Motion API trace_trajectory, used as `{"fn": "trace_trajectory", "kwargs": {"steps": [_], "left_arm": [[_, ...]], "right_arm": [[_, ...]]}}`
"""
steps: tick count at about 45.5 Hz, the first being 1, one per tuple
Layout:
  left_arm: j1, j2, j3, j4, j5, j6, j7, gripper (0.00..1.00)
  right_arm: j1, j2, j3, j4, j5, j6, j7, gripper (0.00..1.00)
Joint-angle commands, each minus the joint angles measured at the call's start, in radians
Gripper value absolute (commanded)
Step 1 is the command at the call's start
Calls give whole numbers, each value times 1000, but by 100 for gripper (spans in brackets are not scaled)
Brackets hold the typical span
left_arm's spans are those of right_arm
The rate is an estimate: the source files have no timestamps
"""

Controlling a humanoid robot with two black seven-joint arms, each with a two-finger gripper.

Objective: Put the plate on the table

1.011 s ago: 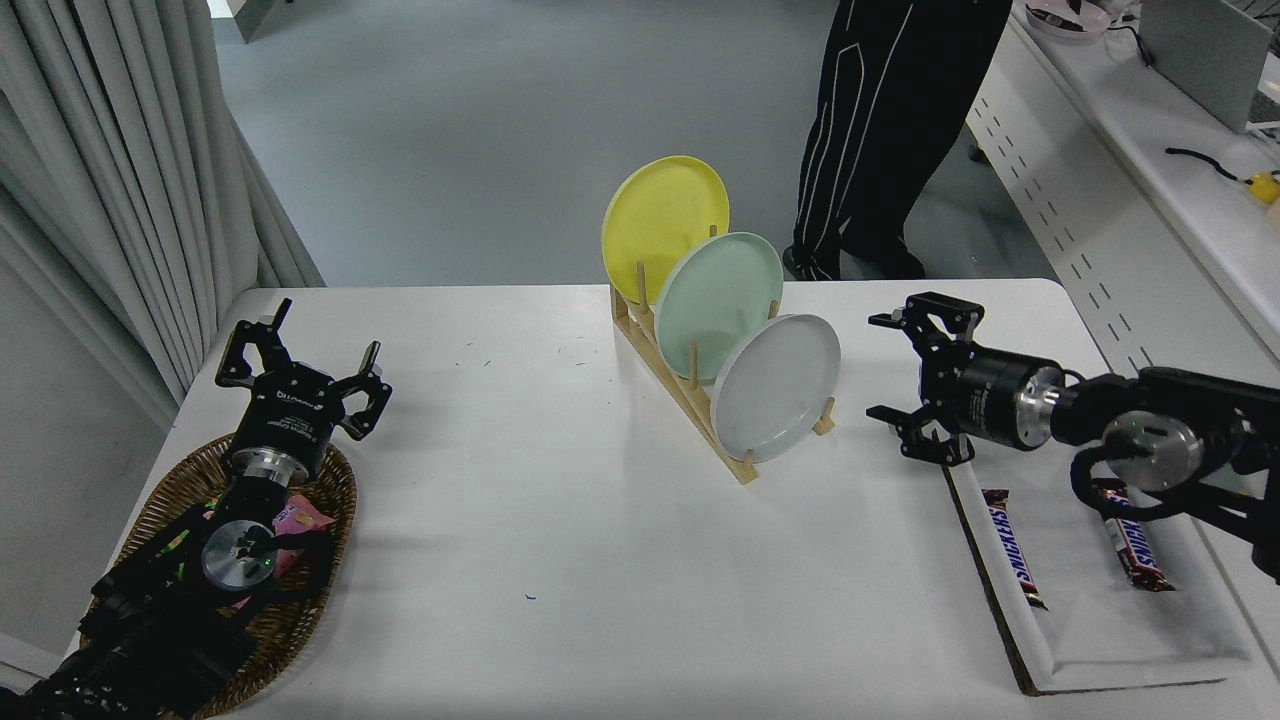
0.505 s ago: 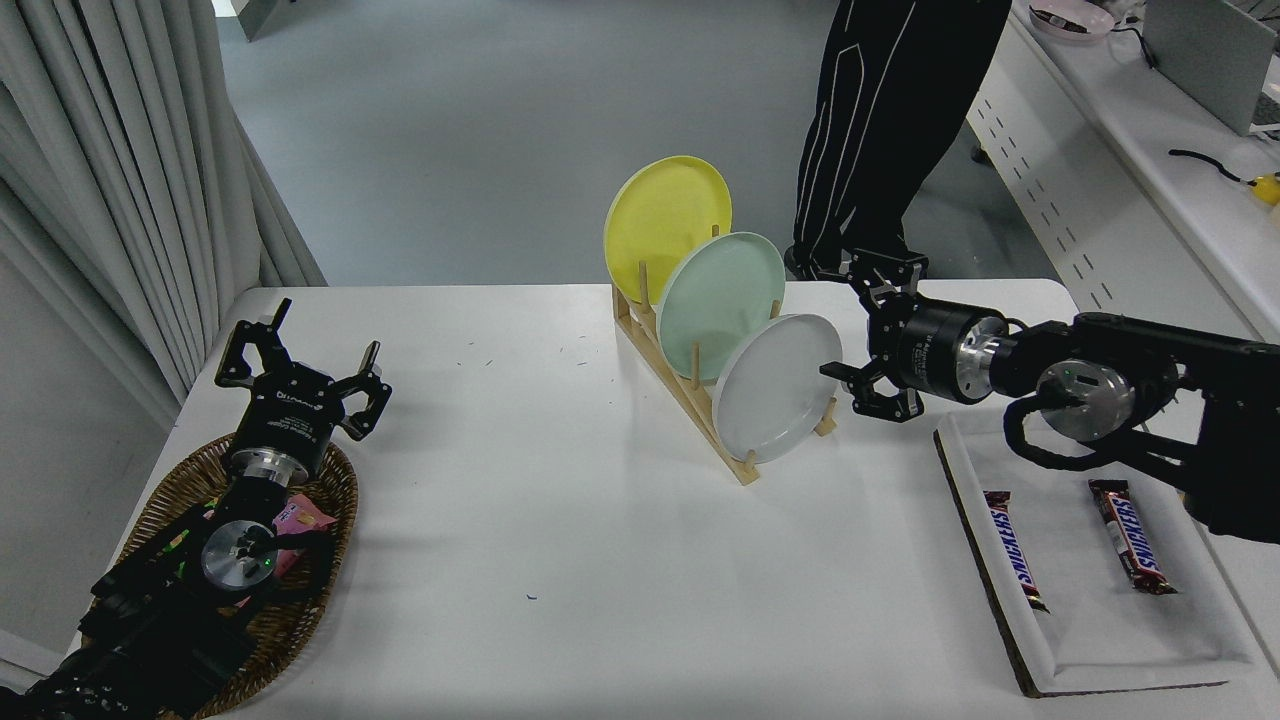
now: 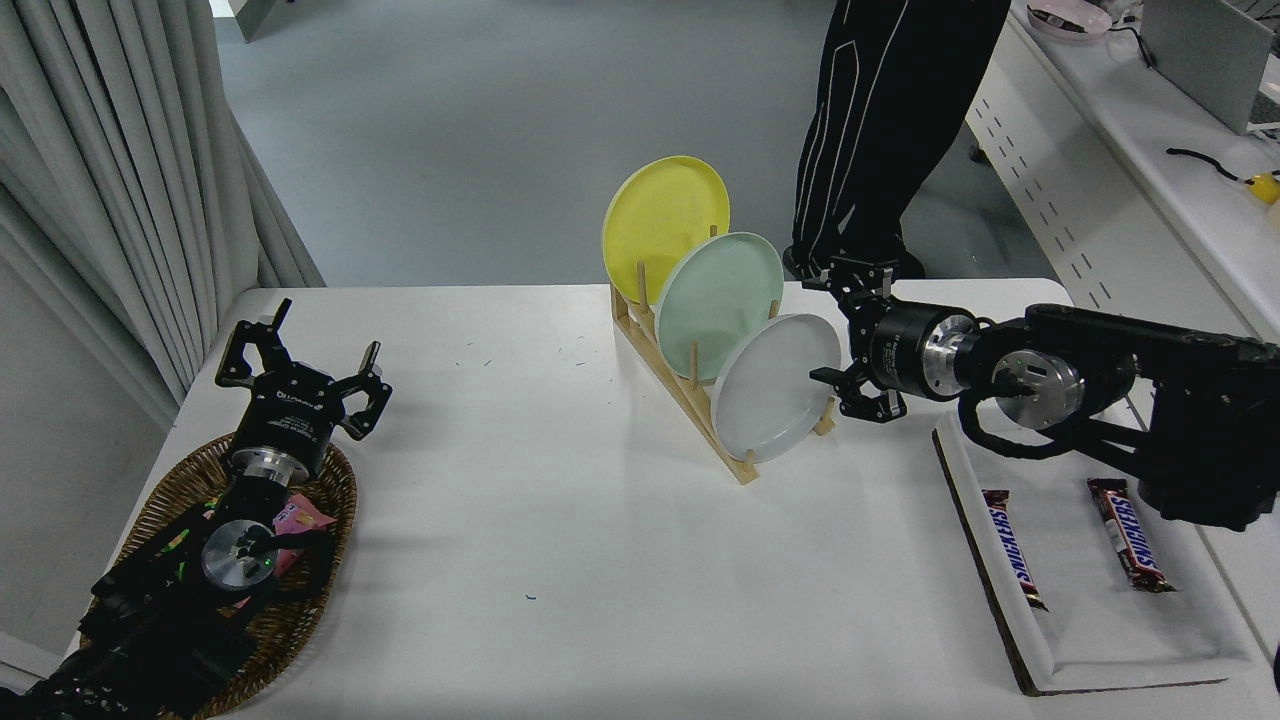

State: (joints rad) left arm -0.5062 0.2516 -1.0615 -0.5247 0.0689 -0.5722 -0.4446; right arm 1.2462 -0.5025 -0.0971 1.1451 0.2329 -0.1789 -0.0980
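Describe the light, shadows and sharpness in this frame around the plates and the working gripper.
Head view: even overhead light, no glare on the table. The plate casts only a soft shadow beside the wooden rack. The right gripper, open at the plate's right rim, looks sharp with no motion blur. The left gripper stays parked over the basket. The curtain leans outward, an effect of the camera's downward tilt.

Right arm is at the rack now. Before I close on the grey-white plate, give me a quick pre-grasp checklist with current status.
1. Right gripper open: ok.
2. Gripper at the plate right edge: ok.
3. Rim actually between the fingers: cannot tell.
4. Plate upright in the wooden rack, front slot: ok.
5. Bare table in front for set-down: ok.
6. Left gripper parked over the basket, away from the rack: ok.
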Motion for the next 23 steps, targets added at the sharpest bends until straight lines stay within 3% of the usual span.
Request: {"fn": "trace_trajectory", "kwargs": {"steps": [1,23], "left_arm": [[0,0,0,0,-1,0,0,100],[0,0,0,0,0,0,0,100]], "right_arm": [[15,44,-9,-53,-10,-19,-23,96],[16,127,-10,-208,-76,78,-23,96]]}}
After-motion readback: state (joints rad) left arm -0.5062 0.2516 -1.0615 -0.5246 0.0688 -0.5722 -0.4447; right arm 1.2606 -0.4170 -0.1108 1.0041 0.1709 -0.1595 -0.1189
